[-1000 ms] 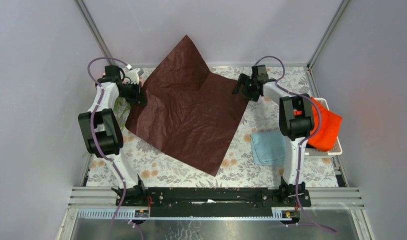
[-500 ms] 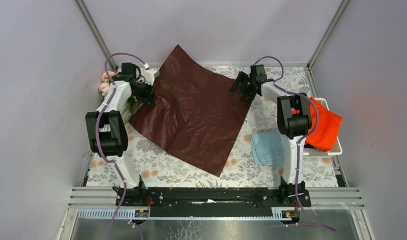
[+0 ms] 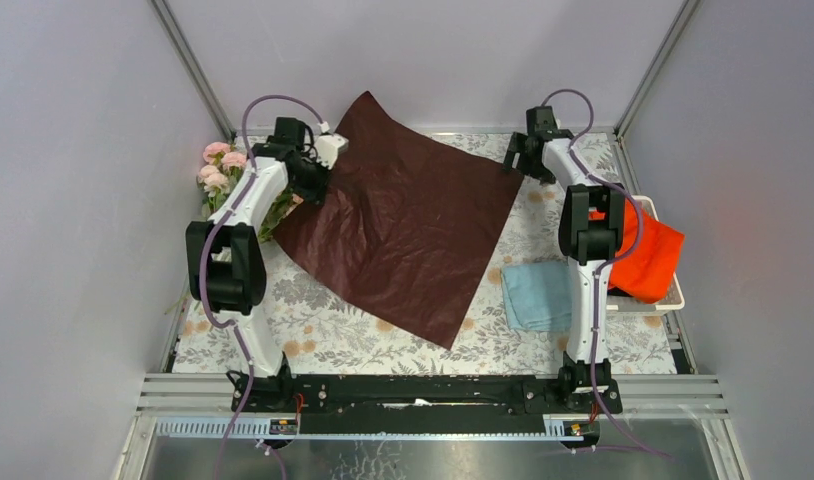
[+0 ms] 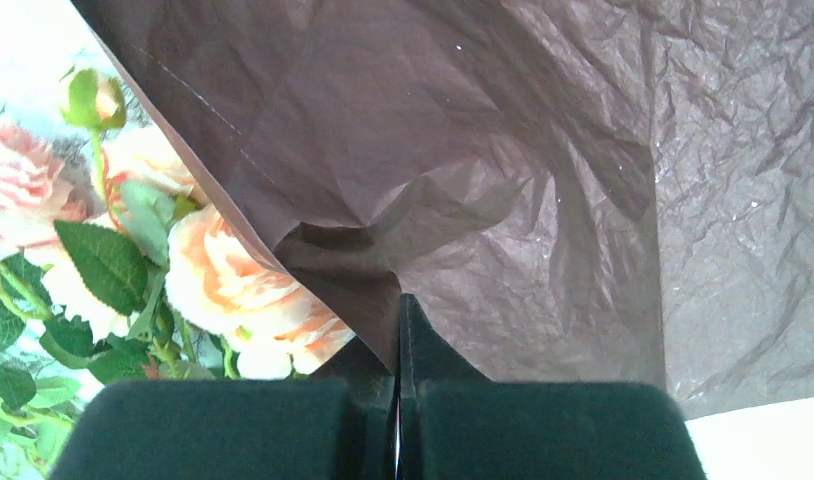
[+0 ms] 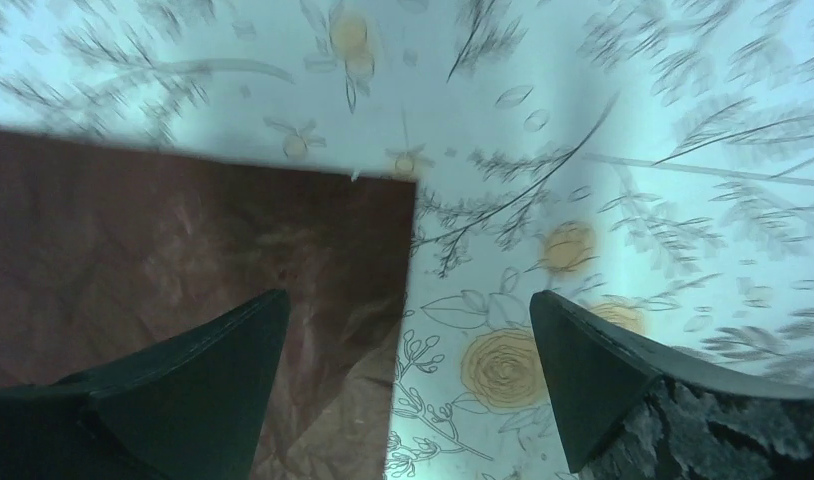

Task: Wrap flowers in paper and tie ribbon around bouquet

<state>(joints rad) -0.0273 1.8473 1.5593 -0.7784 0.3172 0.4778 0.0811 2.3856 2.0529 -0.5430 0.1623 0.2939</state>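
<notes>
The paper is being spread out, ahead of any wrapping. The paper (image 3: pixel 408 220) lies across the middle of the tabletop (image 3: pixel 333 330), maroon-brown side up. Its left edge is pinched and lifted by the left gripper (image 4: pixel 398 320), whose jaws are pressed together on a fold of the sheet. The right gripper (image 5: pixel 408 300) is held with its jaws wide apart above the sheet's right corner, and nothing is gripped in it. The flowers (image 3: pixel 220 165) lie at the far left, just beside the lifted edge. No ribbon can be seen.

Next, it is judged, the pinched edge is to be let down flat. The flowers are then to be taken up and laid on the sheet.

Compared with a second ago, the sheet has been drawn right and flattened. The right gripper has been pulled back from the corner, and the flowers have been uncovered by the left arm.
</notes>
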